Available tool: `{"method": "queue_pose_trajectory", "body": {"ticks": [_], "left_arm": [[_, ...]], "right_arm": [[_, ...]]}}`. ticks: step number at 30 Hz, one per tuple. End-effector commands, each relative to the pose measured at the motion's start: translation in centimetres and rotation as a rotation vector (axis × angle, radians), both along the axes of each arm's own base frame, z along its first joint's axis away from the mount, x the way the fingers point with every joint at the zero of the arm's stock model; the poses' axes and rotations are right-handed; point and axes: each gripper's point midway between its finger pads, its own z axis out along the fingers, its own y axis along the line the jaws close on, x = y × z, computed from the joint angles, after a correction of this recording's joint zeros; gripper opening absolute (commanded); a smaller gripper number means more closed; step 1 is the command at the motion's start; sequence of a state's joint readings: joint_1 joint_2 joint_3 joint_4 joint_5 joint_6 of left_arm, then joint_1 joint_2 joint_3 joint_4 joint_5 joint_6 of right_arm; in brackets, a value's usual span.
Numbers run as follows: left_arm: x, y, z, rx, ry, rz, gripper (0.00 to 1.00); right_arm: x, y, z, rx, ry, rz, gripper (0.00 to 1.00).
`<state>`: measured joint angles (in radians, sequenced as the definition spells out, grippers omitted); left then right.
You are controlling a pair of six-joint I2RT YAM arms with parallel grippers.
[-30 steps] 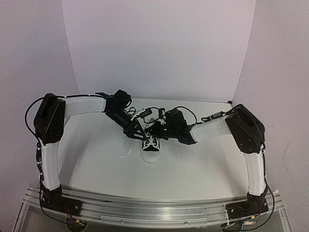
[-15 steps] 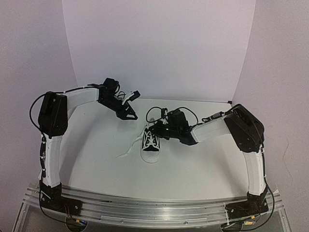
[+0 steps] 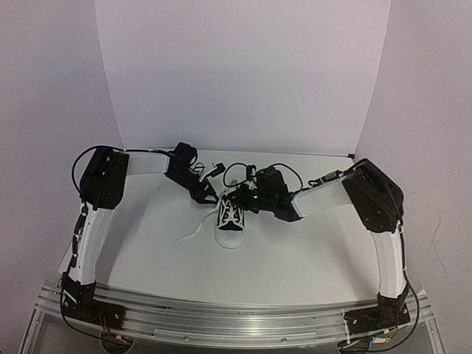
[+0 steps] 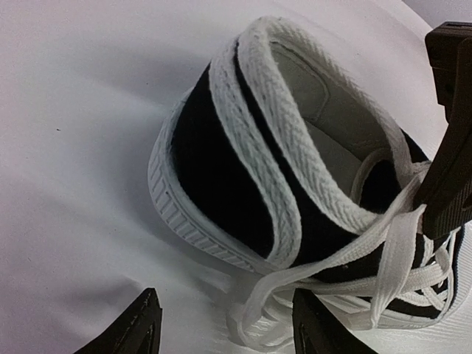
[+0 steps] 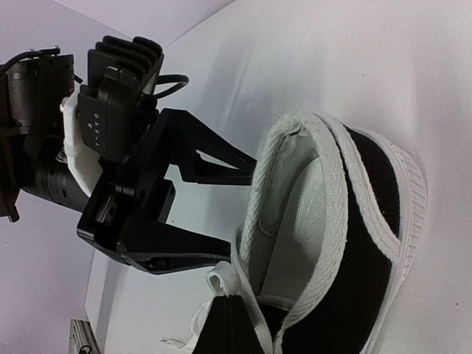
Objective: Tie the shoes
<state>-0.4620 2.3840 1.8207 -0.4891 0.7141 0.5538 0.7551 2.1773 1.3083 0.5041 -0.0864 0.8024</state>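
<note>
The left gripper point(image 4: 225, 296) has its two fingers point(image 4: 141, 328) spread wide, with a loop of white lace between them. The black canvas sneaker point(image 4: 221, 184) lies just ahead of those tips. Its long side is toward them, and its white-taped collar faces the wrist camera. A loose tangle of white laces point(image 4: 391, 258) lies in front of the gap, beside one fingertip. In the right wrist view the spread fingers reach to the edge of the collar; whether they touch it cannot be told.

The right gripper point(image 3: 236, 198) sits at the other side of the shoe's opening, over the tongue. Its own camera shows two dark fingers shut together, low against the collar. In the left wrist view a lace strand runs up beside it, so it is unclear whether it is clamped on the lace.

From above, the sneaker stands on its sole on the white table point(image 3: 310, 251), between the two wrists. Its toe cap points toward the arm bases, and one lace end trails off to the left. Both arms are bent at raised elbows, with forearms stretched inward to meet over the heel end.
</note>
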Motion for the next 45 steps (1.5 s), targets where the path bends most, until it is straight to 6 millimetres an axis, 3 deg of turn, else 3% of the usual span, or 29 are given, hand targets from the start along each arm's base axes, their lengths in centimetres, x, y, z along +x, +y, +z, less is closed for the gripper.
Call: {"method": "queue_pose_trajectory", "body": {"ticks": [1, 3, 5, 11, 16, 19, 24, 28, 34, 39, 45], "left_arm": [[-0.7, -1.7, 0.9, -0.040, -0.040, -0.051, 0.44], [-0.6, -1.8, 1.4, -0.040, -0.039, -0.038, 0.17], [0.1, -1.5, 2.7, -0.037, -0.066, -0.011, 0.01], [1.1, -0.4, 8.6, -0.032, -0.151, 0.075, 0.00], [-0.5, -0.1, 11.6, -0.040, -0.103, 0.096, 0.00], [-2.8, -0.8, 12.2, -0.043, -0.054, 0.059, 0.00], [-5.8, -2.2, 11.5, -0.044, 0.034, 0.018, 0.00], [-7.4, -2.7, 10.5, -0.033, 0.077, -0.010, 0.00], [-11.3, -3.7, 8.1, -0.022, 0.124, -0.078, 0.00], [-11.7, -3.9, 5.8, -0.002, 0.118, -0.066, 0.00], [-11.6, -3.8, 4.6, 0.011, 0.095, -0.065, 0.00]], "right_arm": [[0.3, 0.2, -0.2, 0.009, -0.004, -0.001, 0.00], [0.3, 0.3, -0.1, 0.012, -0.005, 0.003, 0.00], [0.3, 0.3, 0.1, 0.012, -0.007, 0.004, 0.00], [-0.1, 0.5, 0.8, -0.009, -0.029, 0.028, 0.00], [-0.3, 1.2, 1.8, -0.003, -0.047, 0.049, 0.00], [-0.3, 1.7, 2.2, 0.008, -0.048, 0.054, 0.00], [-0.7, 1.9, 3.2, 0.025, -0.053, 0.064, 0.00], [-1.4, 0.7, 2.7, 0.023, -0.018, 0.029, 0.00], [-0.7, 0.1, 2.1, 0.040, 0.002, -0.044, 0.00], [-1.4, -0.6, 2.0, 0.065, 0.046, -0.064, 0.10], [-2.8, -2.1, 4.0, 0.075, 0.033, -0.072, 0.21]]}}
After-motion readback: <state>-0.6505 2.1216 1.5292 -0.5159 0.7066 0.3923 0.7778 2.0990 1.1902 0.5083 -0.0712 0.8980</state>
